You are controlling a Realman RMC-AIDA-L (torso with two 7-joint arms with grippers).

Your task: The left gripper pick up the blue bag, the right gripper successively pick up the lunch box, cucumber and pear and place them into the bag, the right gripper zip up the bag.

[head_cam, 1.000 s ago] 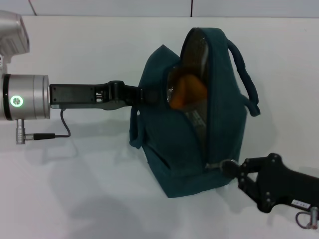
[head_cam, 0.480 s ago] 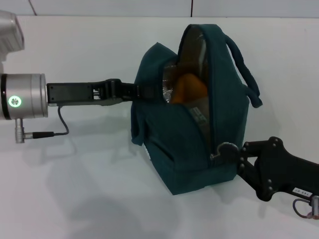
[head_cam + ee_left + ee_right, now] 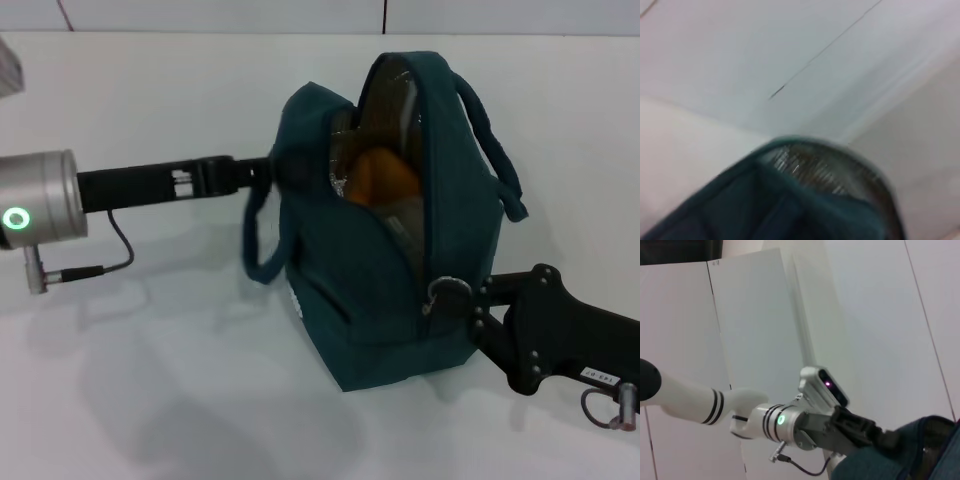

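The blue bag [image 3: 385, 270] stands upright on the white table [image 3: 150, 380] in the head view. Its top is open and shows the foil lining [image 3: 395, 95]. The pear [image 3: 378, 175] shows inside the opening. The lunch box and cucumber are hidden. My left gripper [image 3: 275, 170] touches the bag's upper left edge, where one handle [image 3: 252, 245] hangs loose. My right gripper [image 3: 447, 298] is shut on the zipper's metal ring pull [image 3: 445, 292], partway up the bag's front right edge. The bag's rim shows at the bottom of the left wrist view [image 3: 810, 172].
The bag's other handle [image 3: 495, 150] arches over its right side. A cable [image 3: 110, 255] hangs under my left arm's silver wrist [image 3: 40, 205]. The right wrist view shows that wrist [image 3: 780, 420] and a corner of the bag [image 3: 880, 465].
My right gripper has moved up the bag's edge with the zipper pull. My left arm has drawn back to the left, and the near handle now hangs out in a loop.
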